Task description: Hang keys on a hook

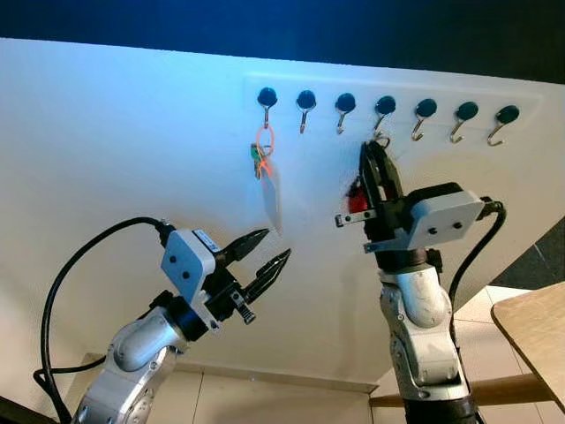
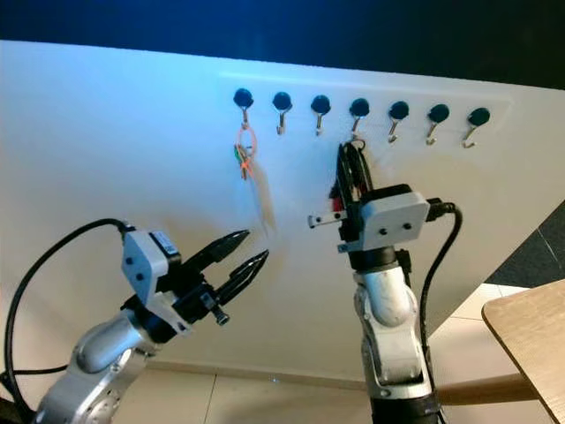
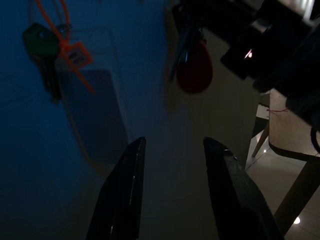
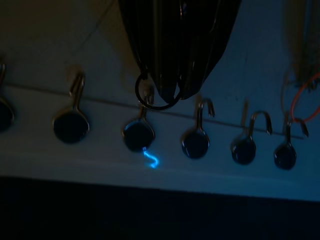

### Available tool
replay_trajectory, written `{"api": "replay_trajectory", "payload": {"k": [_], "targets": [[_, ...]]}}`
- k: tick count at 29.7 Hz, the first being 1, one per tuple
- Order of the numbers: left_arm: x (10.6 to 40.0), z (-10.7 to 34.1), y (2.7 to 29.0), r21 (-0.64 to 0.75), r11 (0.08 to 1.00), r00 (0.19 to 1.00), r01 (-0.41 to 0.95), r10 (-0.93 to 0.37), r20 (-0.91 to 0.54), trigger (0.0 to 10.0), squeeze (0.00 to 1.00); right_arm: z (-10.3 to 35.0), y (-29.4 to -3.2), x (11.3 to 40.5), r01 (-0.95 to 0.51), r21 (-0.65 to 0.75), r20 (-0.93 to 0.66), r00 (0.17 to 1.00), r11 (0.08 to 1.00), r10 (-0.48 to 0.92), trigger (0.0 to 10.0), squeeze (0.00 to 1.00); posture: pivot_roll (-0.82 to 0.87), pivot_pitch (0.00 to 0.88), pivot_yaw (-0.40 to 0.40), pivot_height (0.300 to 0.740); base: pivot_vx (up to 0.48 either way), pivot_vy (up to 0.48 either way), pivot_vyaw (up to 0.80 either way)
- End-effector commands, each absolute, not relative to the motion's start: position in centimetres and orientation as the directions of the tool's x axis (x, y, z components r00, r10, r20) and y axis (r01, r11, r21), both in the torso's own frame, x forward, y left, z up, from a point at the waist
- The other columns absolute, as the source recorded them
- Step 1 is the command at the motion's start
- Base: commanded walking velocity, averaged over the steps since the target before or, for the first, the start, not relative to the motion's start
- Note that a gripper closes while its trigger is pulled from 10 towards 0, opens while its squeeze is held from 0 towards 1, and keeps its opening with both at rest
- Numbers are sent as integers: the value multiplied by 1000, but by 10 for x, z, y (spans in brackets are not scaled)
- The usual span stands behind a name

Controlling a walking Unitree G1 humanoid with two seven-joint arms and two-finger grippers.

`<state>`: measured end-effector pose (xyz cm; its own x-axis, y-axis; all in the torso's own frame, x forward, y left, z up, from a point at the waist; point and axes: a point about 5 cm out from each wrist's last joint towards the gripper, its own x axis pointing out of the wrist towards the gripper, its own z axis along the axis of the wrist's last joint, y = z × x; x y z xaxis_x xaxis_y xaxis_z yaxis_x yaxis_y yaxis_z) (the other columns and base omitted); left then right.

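Observation:
Seven black-based metal hooks run in a row along a white wall. My right gripper (image 1: 375, 150) is raised just under the fourth hook (image 1: 383, 110) and is shut on a bunch of keys with a red fob (image 1: 357, 201). In the right wrist view the bunch's key ring (image 4: 152, 97) sticks out past the fingertips and overlaps the curl of that hook (image 4: 138, 134); I cannot tell whether it is threaded on. Another bunch with a green key and an orange tag (image 1: 261, 159) hangs from the first hook (image 1: 267, 97). My left gripper (image 1: 276, 245) is open lower down, empty, pointing at the wall.
A wooden table corner (image 1: 534, 331) juts in at the lower right, with a wooden rail (image 1: 494, 390) beneath it over a pale tiled floor. A dark band (image 1: 282, 26) runs along the top of the wall. The three hooks right of my gripper are bare.

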<state>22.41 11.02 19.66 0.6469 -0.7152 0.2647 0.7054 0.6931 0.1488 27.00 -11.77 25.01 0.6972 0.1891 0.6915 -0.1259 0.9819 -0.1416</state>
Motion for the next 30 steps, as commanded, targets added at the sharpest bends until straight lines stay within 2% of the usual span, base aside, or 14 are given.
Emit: {"api": "replay_trajectory", "payload": {"k": [1, 10, 20, 30], "targets": [[222, 198, 107, 146, 686, 639, 713, -722, 266, 10000, 0, 259, -117, 267, -125, -152, 711, 675, 980, 197, 10000, 0, 55, 105, -52, 740, 0, 0, 0], [221, 201, 104, 148, 674, 628, 724, -732, 265, 10000, 0, 267, -117, 270, -115, -118, 709, 686, 986, 164, 10000, 0, 57, 104, -53, 740, 0, 0, 0], [222, 208, 100, 160, 656, 605, 737, -747, 275, 10000, 0, 263, -117, 279, -99, -130, 642, 750, 987, 160, 10000, 0, 56, 101, -52, 740, 0, 0, 0], [222, 208, 99, 146, 656, 606, 740, -746, 276, 10000, 0, 251, -105, 285, -172, -179, 544, 803, 969, 243, 10000, 0, 56, 91, -55, 740, 0, 0, 0]]}}
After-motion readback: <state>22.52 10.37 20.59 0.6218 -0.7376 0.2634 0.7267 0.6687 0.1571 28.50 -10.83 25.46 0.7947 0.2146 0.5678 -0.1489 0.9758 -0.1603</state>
